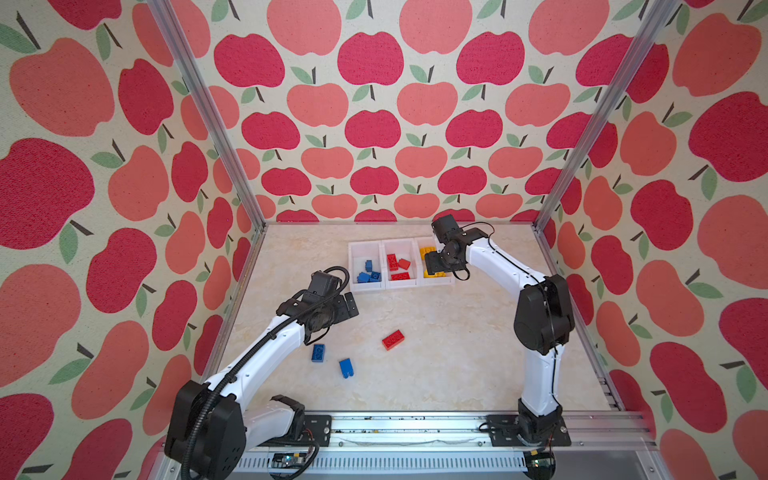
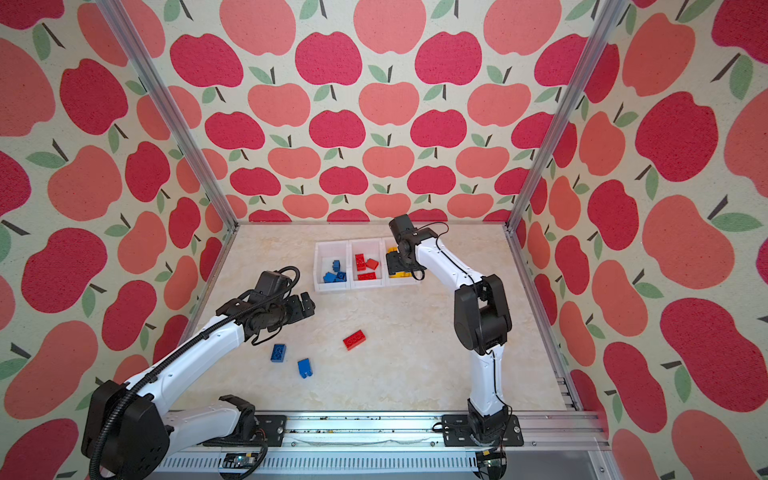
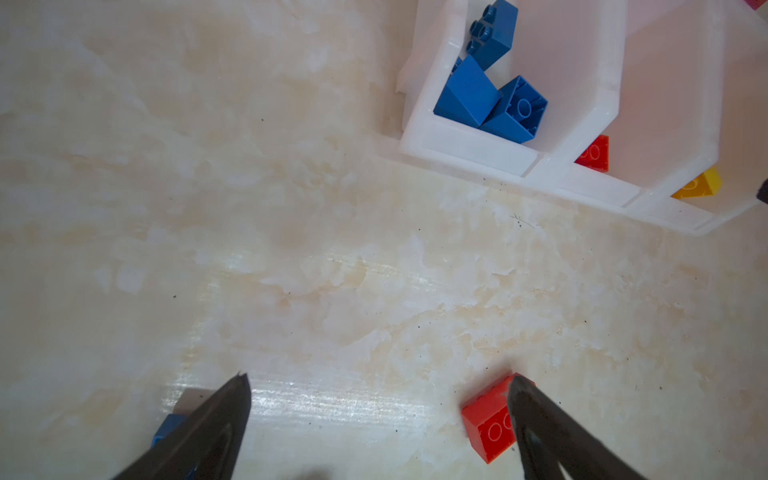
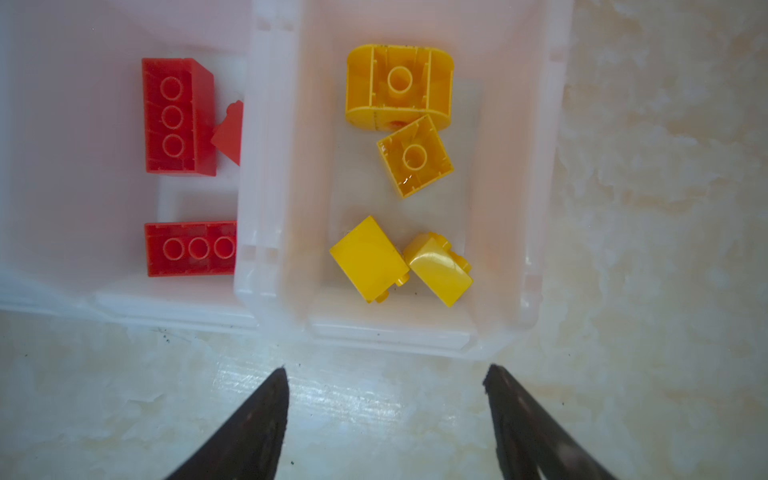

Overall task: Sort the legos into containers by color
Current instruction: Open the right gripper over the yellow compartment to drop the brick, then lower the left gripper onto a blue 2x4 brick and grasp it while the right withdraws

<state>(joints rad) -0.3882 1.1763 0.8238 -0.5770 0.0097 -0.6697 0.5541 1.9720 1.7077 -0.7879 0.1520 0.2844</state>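
Left arm: it rises from the near-left end of the front rail and slants in over the table. The left gripper is turned towards the bins and stands short of them. Its fingers are spread wide with nothing held between them, and the left wrist view shows bare table and part of the loose red brick in the gap.

Right arm: it is based at the right of the rail with the lower link upright and the elbow high. The forearm reaches back and left to the right-hand bin. The right gripper points down at that bin's near edge, fingers apart and empty.

Bricks: blue bricks lie in the left bin, red bricks in the middle bin and yellow bricks in the right bin. On the open table lie a loose red brick, a loose blue brick and a second loose blue brick. They lie apart from one another and well short of the bins.

Hard to see: in both top views the right gripper covers most of the yellow bin. The right wrist view shows four yellow pieces there. The bin wall cuts off a third red brick. In the left wrist view a fingertip overlaps the loose red brick and a blue brick shows only as a corner. I cannot tell the gripper's height from that view.

Setting: the tabletop is glossy, cream and marble-patterned, with dark specks. Apple-print walls close in three sides, held by aluminium posts.
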